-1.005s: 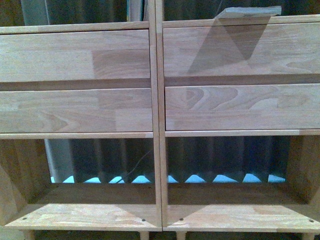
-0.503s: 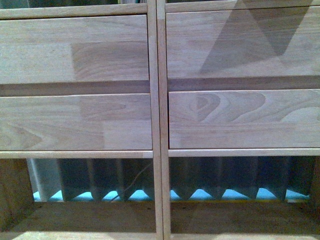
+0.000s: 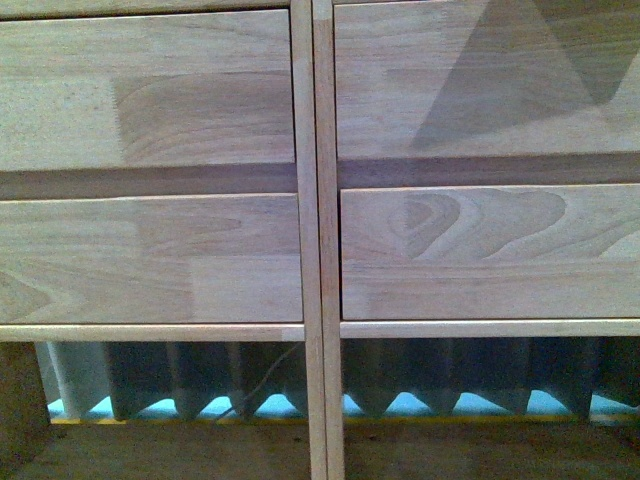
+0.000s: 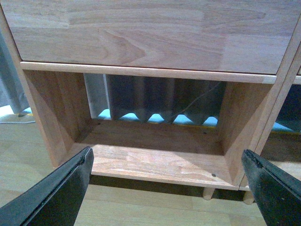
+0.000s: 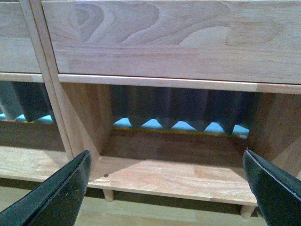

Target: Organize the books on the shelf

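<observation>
The front view shows only the wooden shelf (image 3: 310,250) up close, with four flat drawer fronts (image 3: 150,260) and the tops of two open spaces under them. The left wrist view shows the left fingers (image 4: 66,188) spread wide apart, holding nothing. Past them, in the gap between, is the left bottom cubby (image 4: 155,160), with a peg leg (image 4: 207,192) and the floor (image 4: 141,209) closer in. The right fingers (image 5: 61,193) are spread wide too, holding nothing. The right bottom cubby (image 5: 178,176) lies beyond their gap, and a grey curtain (image 5: 183,103) hangs behind it.
</observation>
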Motion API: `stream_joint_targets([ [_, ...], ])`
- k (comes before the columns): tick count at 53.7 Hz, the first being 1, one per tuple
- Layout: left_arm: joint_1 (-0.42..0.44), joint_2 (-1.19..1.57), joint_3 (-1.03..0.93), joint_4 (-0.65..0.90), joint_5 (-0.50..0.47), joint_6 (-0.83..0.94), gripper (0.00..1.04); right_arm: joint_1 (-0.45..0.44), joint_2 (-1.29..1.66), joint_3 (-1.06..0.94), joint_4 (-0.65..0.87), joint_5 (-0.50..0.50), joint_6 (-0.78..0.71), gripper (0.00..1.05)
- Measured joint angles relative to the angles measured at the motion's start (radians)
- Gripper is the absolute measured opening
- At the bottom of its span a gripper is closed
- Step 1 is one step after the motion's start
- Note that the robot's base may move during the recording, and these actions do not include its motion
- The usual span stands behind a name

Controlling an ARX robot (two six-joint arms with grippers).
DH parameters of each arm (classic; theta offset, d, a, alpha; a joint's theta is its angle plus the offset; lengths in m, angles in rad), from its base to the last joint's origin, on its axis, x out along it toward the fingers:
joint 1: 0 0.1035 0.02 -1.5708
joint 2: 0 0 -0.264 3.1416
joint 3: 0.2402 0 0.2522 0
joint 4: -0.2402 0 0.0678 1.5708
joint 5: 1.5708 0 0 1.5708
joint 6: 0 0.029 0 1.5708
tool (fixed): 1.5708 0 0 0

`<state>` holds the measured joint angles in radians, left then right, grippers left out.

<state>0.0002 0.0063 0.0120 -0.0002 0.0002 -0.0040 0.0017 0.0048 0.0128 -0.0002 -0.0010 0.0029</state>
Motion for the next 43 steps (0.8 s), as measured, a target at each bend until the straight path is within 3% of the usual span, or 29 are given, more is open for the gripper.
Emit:
stream_joint_targets([
  [43,0.0,-0.001,0.0,0.0,0.0,0.0,0.97,0.0,0.0,0.0,0.0,0.0,0.0,0.98],
])
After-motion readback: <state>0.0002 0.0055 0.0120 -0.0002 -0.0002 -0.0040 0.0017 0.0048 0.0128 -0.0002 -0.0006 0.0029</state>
